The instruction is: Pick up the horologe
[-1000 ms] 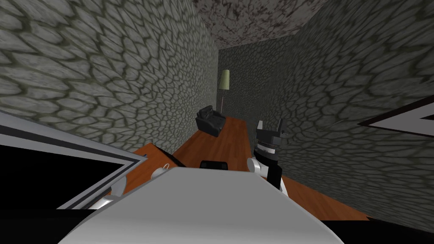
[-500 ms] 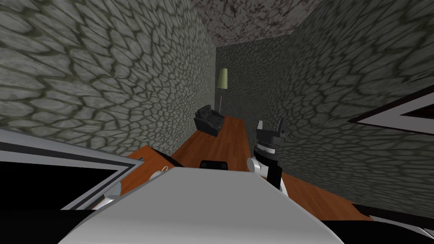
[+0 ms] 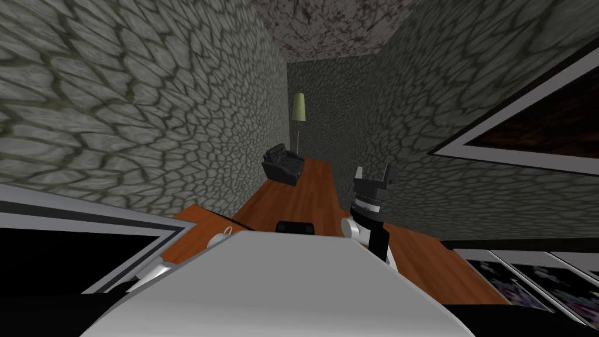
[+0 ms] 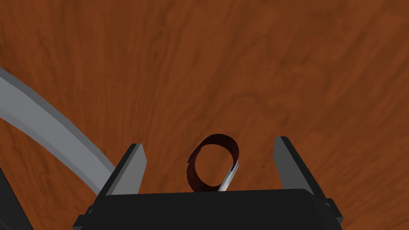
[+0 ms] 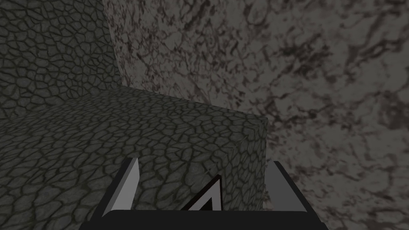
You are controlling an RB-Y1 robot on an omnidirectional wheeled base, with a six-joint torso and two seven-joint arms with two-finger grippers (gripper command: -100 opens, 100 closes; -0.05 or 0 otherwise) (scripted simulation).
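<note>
Hovering over a brown wooden surface (image 4: pixel 239 60), the left gripper (image 4: pixel 208 142) is bracketing a dark-red-strapped watch (image 4: pixel 193 173) between released fingers (image 4: pixel 130 167); the right gripper (image 3: pixel 374 171) is pointing upward, also released.

We see stone-patterned walls (image 3: pixel 146 117), a red-brown wood floor (image 3: pixel 304 202), and at twelve o'clock a black armchair (image 3: pixel 282 164) and a pale-shaded lamp (image 3: pixel 299 107).
</note>
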